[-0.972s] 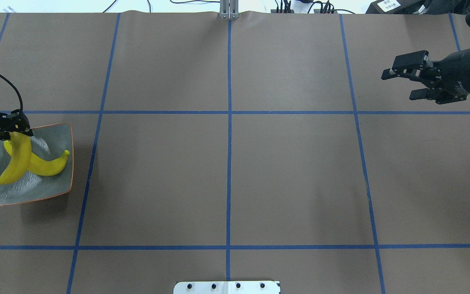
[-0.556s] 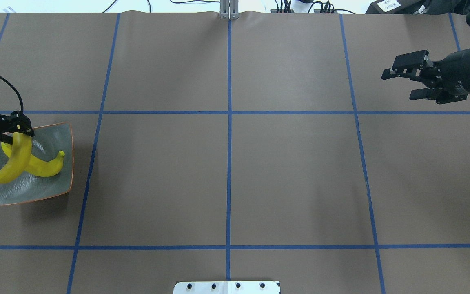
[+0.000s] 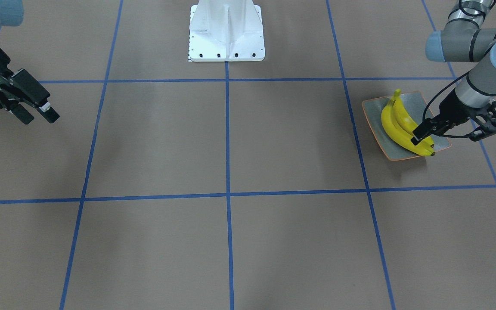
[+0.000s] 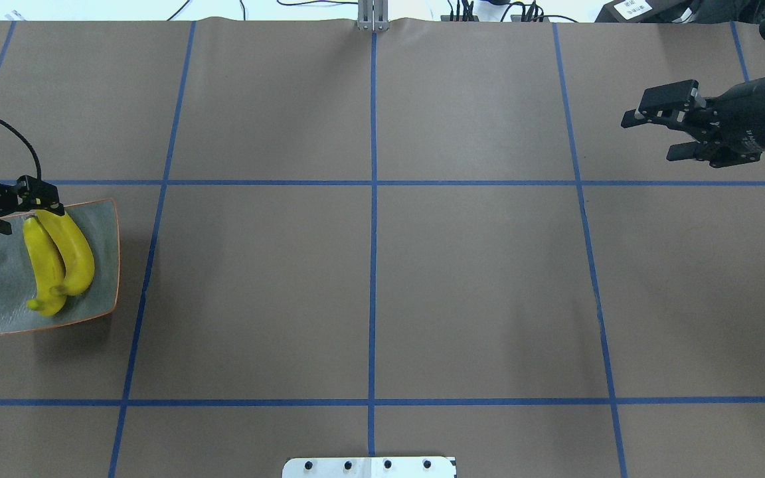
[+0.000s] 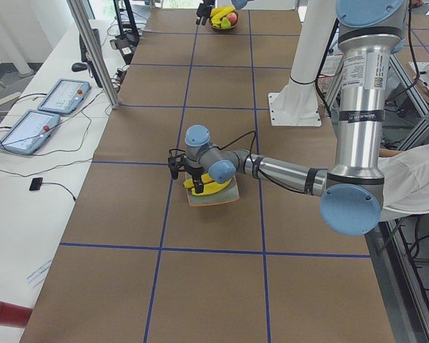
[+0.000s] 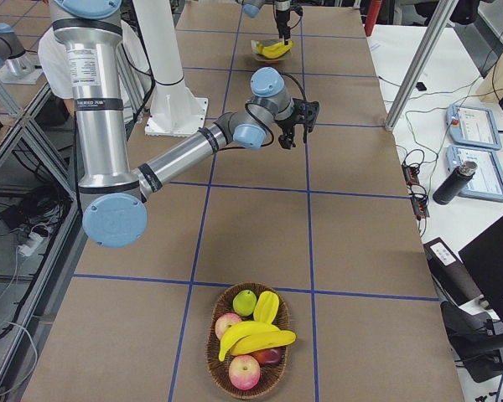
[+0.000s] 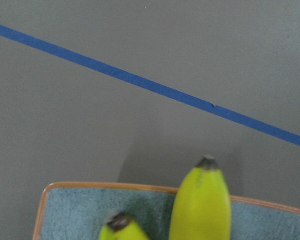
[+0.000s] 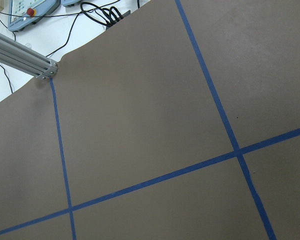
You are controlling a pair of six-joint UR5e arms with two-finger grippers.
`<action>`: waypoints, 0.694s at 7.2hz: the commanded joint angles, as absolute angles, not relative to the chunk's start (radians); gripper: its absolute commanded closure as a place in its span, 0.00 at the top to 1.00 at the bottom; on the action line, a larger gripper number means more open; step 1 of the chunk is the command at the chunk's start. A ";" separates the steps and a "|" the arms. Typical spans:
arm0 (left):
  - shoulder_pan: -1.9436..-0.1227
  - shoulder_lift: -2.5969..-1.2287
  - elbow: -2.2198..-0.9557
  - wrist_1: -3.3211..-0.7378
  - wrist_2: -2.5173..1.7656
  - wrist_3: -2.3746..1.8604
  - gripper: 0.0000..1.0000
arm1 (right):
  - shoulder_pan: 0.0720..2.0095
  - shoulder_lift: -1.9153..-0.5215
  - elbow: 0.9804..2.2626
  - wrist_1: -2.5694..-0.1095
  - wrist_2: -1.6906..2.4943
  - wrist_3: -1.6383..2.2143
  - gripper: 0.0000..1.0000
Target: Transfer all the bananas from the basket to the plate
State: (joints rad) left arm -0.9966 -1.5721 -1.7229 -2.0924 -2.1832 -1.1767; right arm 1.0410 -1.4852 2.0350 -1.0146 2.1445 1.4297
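Lying on plate [image 4: 107,219]: two bananas [image 4: 77,259]; left gripper [image 4: 24,216] and right gripper [image 4: 651,138] both spread. Exterior left and right show basket [image 6: 210,343], two more inside.

Two bananas [image 4: 78,260] on one plate [image 4: 105,224]; one basket [image 6: 210,352] of mixed fruit.

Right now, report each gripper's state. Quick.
Left gripper: open, holding nothing, poised over the ends of the bananas lying on the plate.
Right gripper: open, holding nothing.
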 commanded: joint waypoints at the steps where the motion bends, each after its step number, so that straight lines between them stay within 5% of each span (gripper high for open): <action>1: -1.040 -1.571 -1.753 -2.092 -2.279 -1.177 0.99 | 1.048 -1.488 2.034 -1.014 2.145 1.430 1.00; 5: -1.182 -1.531 -1.802 -2.092 -2.345 -1.045 0.99 | 1.149 -1.642 2.028 -1.014 2.163 1.296 1.00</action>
State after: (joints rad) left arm -1.1276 -1.5528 -1.7937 -2.0923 -2.3129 -1.1161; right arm 1.1097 -1.5691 2.0322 -1.0140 2.1566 1.3838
